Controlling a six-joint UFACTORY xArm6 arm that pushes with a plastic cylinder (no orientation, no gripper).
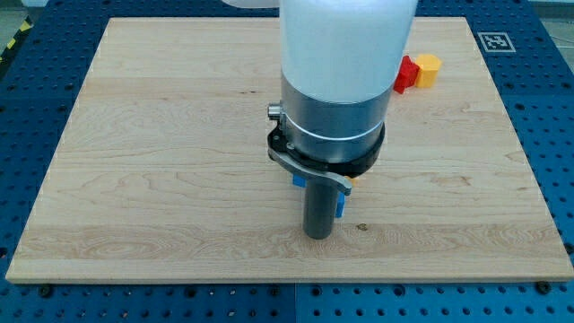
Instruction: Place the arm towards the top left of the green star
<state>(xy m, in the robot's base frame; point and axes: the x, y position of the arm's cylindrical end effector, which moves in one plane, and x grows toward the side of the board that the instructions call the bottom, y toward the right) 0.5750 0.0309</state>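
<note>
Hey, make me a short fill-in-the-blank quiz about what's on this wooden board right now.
1. The yellow block touches a ____ block near the board's top right.
2. Bits of ____ block peek out beside the dark rod.
3. The green star is ____, perhaps behind the arm.
4. My tip sits toward the view's ____ from the yellow block.

Missing words: red; blue; hidden; bottom left
</note>
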